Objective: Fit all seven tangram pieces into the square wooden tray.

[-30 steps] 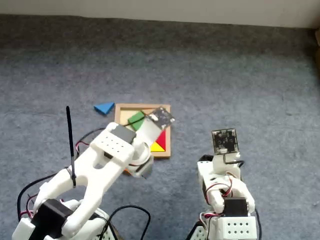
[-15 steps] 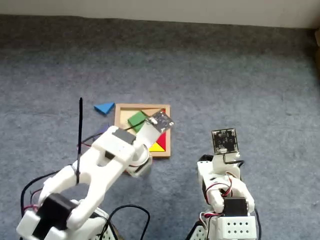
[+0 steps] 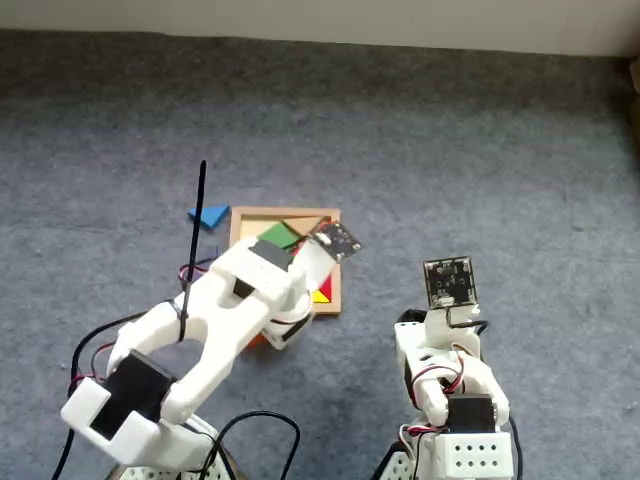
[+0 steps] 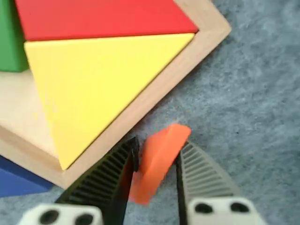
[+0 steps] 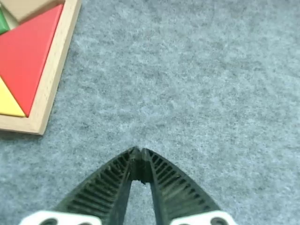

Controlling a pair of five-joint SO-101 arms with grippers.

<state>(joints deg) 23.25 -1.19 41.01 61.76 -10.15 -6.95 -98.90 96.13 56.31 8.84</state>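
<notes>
One blue triangle just off the tray corner, high view | left wrist: left gripper pinches orange piece beside tray rim, open carpet alongside | right wrist: right gripper closed, empty, tray edge well apart

- The left arm hides the wooden tray from centre to 7 o'clock.
- The orange piece, at the tray's 6 o'clock, barely peeks out beneath that arm.
- Frame edges cut off the green piece and a blue piece.

grey carpet; pale wall behind.
</notes>
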